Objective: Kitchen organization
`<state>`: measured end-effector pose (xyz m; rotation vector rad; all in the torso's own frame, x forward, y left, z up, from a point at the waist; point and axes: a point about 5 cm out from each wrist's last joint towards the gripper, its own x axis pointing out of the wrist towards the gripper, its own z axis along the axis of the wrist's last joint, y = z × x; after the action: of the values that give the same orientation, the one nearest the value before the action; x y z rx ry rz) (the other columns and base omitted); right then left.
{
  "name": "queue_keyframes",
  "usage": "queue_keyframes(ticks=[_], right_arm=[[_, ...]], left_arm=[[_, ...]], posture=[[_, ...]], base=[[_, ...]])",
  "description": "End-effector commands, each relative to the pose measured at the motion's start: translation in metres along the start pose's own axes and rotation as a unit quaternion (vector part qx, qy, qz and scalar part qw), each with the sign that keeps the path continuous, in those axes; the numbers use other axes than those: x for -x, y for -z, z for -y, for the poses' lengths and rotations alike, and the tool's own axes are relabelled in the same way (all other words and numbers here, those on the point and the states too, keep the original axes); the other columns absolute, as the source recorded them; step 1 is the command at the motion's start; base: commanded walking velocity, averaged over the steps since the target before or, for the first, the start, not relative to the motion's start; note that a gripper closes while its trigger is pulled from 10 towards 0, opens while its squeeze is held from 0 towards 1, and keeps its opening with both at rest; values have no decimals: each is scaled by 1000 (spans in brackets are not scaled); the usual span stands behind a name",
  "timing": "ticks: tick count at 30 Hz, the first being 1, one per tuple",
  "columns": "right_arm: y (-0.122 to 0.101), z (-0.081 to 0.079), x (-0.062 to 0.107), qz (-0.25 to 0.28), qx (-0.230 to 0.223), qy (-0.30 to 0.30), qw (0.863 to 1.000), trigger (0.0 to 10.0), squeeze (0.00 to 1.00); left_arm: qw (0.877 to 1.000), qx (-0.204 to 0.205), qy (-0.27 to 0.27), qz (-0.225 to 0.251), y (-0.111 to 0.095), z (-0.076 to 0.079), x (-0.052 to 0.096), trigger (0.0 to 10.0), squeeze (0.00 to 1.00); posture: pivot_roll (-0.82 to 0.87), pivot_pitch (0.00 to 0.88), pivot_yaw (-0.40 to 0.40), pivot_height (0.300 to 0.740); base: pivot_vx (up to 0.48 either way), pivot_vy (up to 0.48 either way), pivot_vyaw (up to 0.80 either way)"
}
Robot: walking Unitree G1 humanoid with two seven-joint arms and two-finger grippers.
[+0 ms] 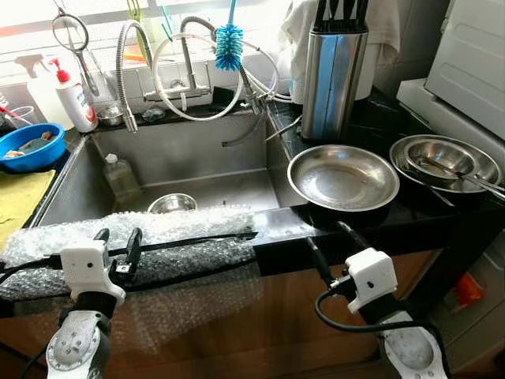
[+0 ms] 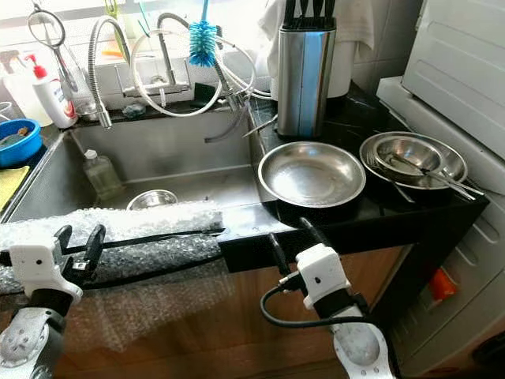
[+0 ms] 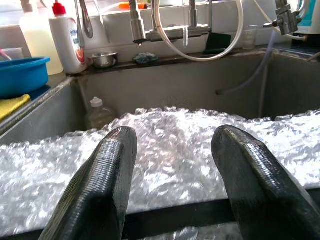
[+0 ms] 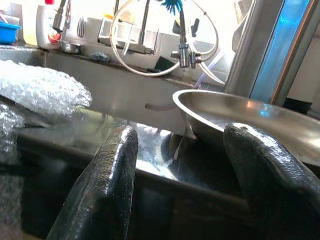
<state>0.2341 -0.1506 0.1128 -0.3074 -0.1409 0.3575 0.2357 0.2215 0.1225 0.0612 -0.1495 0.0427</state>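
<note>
Reaching forward, your right gripper [image 1: 330, 246], fingers spread wide, sits just short of the shallow round steel pan [image 1: 343, 177] behind the black table [image 1: 410, 217] edge; nudge its rim and it could slide. Your left gripper [image 1: 117, 248] sits wide-open at crinkled bubble wrap [image 1: 173, 229].

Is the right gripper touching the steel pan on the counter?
Apart. In the right eye view the right gripper is in front of the counter edge, below the steel pan, with bare black counter between them.

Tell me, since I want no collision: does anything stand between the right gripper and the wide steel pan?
Only the counter edge does. The right gripper, fingers open, sits below the black counter edge; the steel pan rests on top just beyond, so only that edge must be cleared.
</note>
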Motion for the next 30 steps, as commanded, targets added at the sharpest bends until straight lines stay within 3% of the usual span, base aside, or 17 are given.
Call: queue_keyframes(ticks=[1, 10, 14, 20, 24, 27, 30], right_arm=[[-5, 1, -2, 9, -1, 0, 1000, 10000, 0], [-16, 11, -14, 6, -17, 39, 999, 10000, 0], [-33, 27, -25, 20, -47, 92, 994, 10000, 0], [-44, 32, -30, 26, -58, 103, 993, 10000, 0], [-54, 36, -36, 25, -49, 97, 994, 10000, 0], [-55, 40, -42, -5, -6, 62, 998, 10000, 0], [-56, 41, -43, -9, 7, 48, 999, 10000, 0]], left_arm=[[1000, -8, 1, 1, 1, 0, -3, 10000, 0], [1000, -14, 1, 5, -1, -3, -9, 10000, 0], [1000, -7, 4, 7, -2, 1, -12, 10000, 0], [1000, -4, 3, 5, 0, 3, -13, 10000, 0], [1000, -1, 3, 3, 1, 3, -13, 10000, 0], [1000, 2, 9, 6, -1, 6, -17, 10000, 0], [1000, 4, 8, 6, -1, 6, -16, 10000, 0]], posture=[[-154, 0, 73, 740], [-166, 0, 89, 740], [-174, 0, 101, 740], [-176, 0, 108, 740], [-178, 0, 114, 740], [-177, 0, 113, 740], [-177, 0, 109, 740]], base=[[0, 0, 0], [0, 0, 0], [0, 0, 0], [0, 0, 0], [0, 0, 0], [0, 0, 0], [0, 0, 0]])
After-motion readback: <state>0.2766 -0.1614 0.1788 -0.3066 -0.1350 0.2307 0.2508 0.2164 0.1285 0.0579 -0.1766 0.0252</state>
